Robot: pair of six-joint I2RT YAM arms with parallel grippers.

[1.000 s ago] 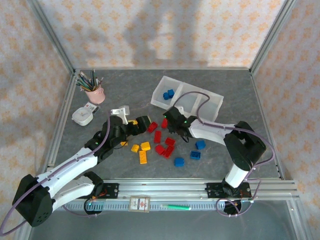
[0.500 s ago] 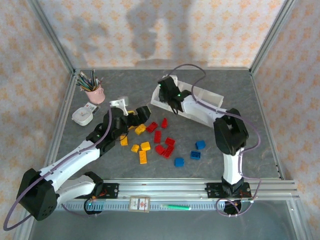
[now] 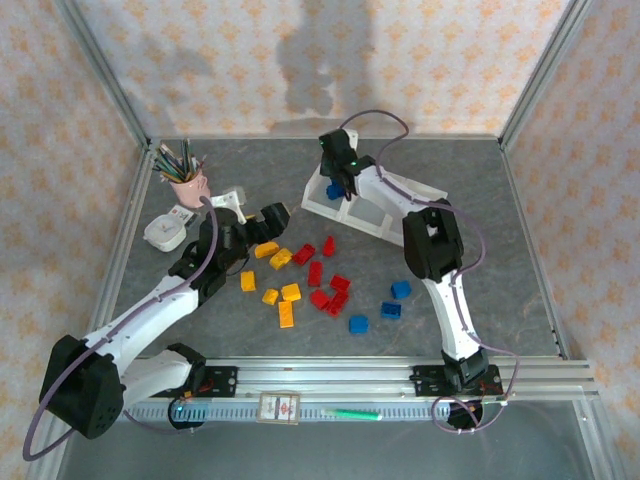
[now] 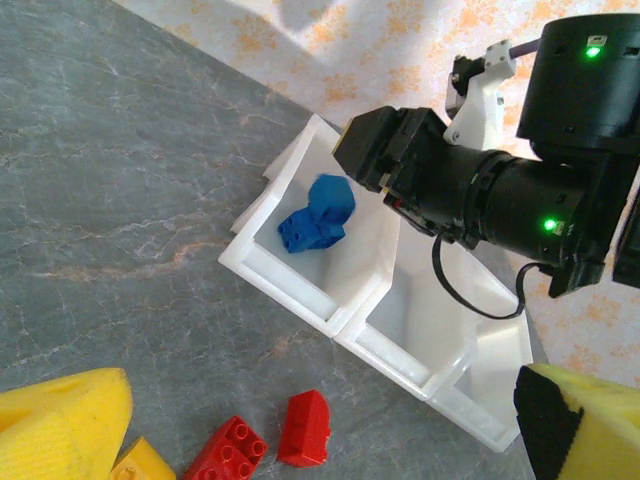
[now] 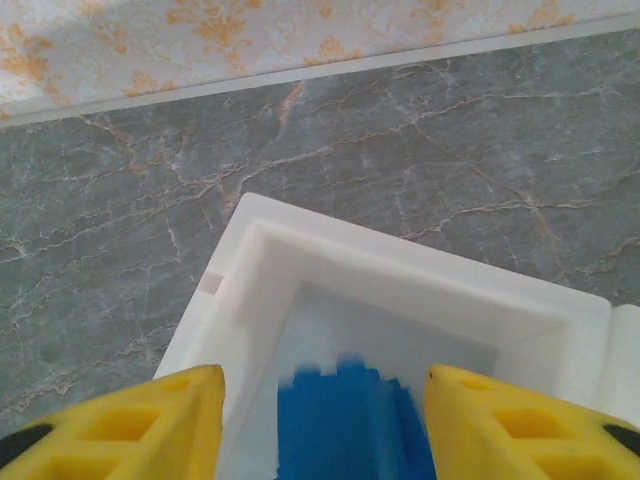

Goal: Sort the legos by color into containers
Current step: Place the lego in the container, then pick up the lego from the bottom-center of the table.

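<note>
Locate the right gripper (image 3: 341, 186) directly above the left end compartment of the tray (image 4: 300, 290). Read its jaws as parted. From the right wrist camera, note a blurred blue shape low between the yellow fingers (image 5: 150, 420), with a clear gap on at least one side, so not clamped. Cannot tell whether falling or already lying below. Judge this as the release of a blue piece, with the gripper held over the middle of the compartment to keep the drop inside the walls.

Confirm the blue bricks (image 4: 318, 214) inside that same end compartment, one tilted against the other. Take the tilt as the mark of a drop, not a careful set-down. Find nothing in the middle compartment of the tray.

Locate the left gripper (image 3: 272, 218) on the near side of the tray, well apart from it. Read its jaws as wide open and holding nothing. Judge the stand-off as clearance for the other arm and a start towards the yellow bricks (image 3: 272, 254) just below.

Count the rest as unsorted: red bricks (image 3: 325, 285), yellow ones and loose blue bricks (image 3: 392, 305) scattered on the table (image 3: 480, 270), all on the near side of the tray. Expect most of the sorting ahead.
</note>
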